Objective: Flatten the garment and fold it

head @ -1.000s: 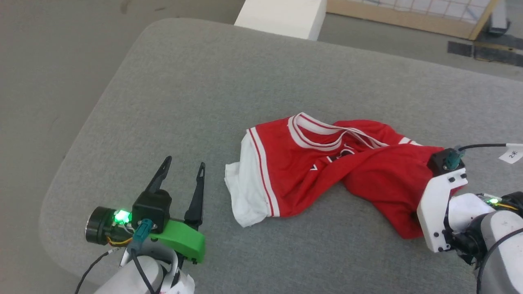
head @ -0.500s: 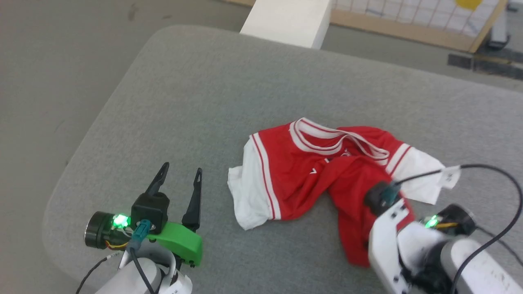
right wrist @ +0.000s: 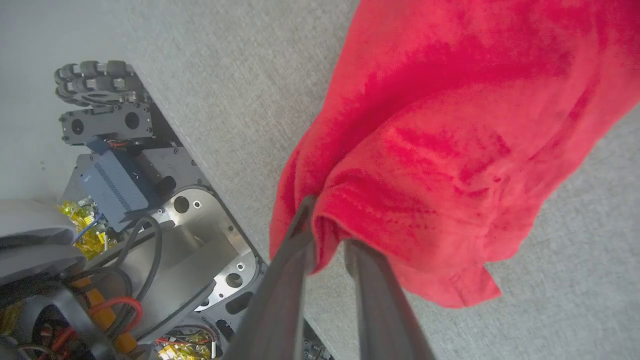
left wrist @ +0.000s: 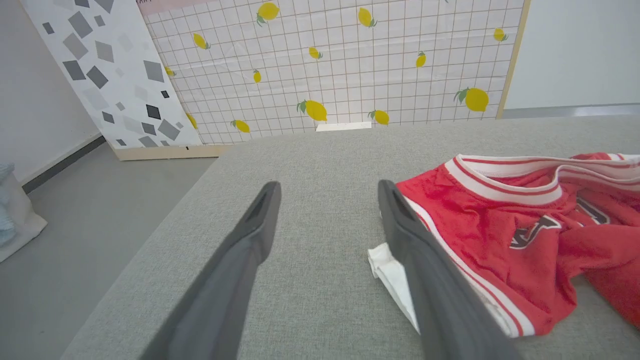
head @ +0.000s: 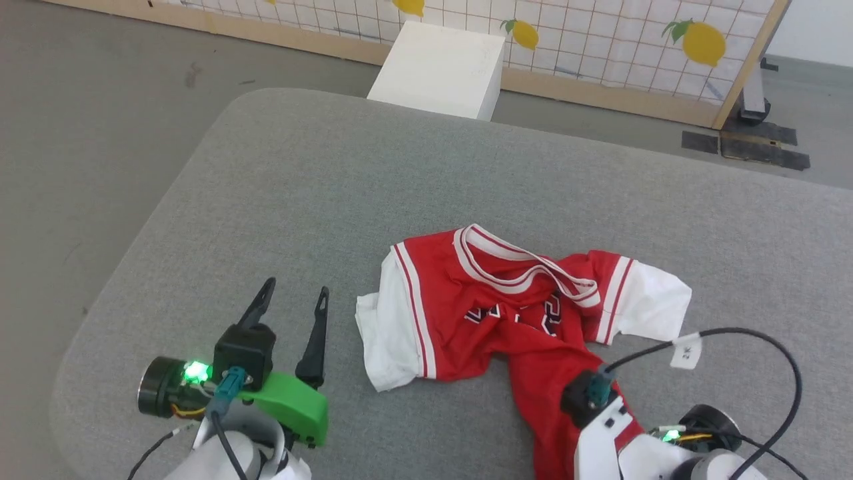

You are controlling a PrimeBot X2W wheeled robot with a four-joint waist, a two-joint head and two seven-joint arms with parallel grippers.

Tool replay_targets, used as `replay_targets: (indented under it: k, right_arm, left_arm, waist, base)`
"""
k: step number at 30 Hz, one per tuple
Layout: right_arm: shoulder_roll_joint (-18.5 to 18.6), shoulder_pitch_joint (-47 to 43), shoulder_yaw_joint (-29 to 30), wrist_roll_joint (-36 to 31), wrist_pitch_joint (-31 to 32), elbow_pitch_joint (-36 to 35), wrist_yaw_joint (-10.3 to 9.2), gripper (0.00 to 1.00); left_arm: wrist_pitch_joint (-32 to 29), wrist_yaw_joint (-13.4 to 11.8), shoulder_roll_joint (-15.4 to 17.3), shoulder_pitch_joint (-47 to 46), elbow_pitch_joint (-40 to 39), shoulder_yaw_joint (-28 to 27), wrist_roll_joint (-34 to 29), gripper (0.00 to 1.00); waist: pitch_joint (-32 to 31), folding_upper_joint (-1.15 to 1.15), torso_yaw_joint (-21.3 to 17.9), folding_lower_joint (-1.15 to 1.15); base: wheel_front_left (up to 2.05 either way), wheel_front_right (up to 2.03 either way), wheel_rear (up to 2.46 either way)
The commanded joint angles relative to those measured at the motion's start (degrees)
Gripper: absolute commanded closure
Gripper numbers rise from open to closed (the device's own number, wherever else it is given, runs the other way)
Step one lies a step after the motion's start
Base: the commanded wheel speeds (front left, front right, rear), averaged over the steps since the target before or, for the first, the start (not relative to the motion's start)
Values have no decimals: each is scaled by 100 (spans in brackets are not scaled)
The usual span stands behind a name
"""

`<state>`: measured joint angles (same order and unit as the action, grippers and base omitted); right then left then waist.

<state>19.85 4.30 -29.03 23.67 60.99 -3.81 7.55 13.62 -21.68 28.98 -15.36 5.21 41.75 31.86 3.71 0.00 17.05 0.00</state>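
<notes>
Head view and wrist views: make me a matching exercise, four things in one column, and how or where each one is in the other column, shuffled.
Things:
1. left tool
2. right tool
3. jersey
4. white box

States or places:
A. opening around a loose fold of red fabric
B. beyond the far edge of the gray padded surface
C. open, fingers apart, nothing between them
D. lying crumpled, collar and both white sleeves showing

Pairs: 1-C, 2-A, 3-D, 4-B
</notes>
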Motion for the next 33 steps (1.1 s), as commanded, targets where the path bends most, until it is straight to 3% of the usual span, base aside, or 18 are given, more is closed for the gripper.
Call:
replay_targets:
  k: [1, 10, 14, 23, 33]
  right_arm:
    - [-40, -34, 78, -12, -24, -31, -6, 0]
    - [318, 303, 1021, 306, 266, -657, -6, 0]
    - [487, 549, 1578, 139, 187, -642, -6, 0]
    - [340, 1471, 2101, -602, -77, 631, -6, 0]
    - [154, 2152, 2207, -1302, -183, 2000, -6, 0]
  left_arm:
    - [-29, 0, 41, 92, 17, -1, 62, 0]
    - [-103, -46, 98, 166, -29, -12, 138, 0]
    - [-111, -40, 68, 114, -66, 8, 135, 0]
    - [-57, -24, -30, -107, -160, 23, 49, 0]
    - [53, -8, -188, -256, -126, -1, -66, 0]
  waist:
    - [-48, 0, -26, 0]
    - [-241, 0, -157, 0]
    - [-203, 0, -132, 0]
    - [470, 0, 157, 0]
    - [1165, 0, 519, 0]
  base:
    - [0, 0, 0]
    - [0, 0, 0]
    - [0, 0, 0]
    - [0, 0, 0]
    - [0, 0, 0]
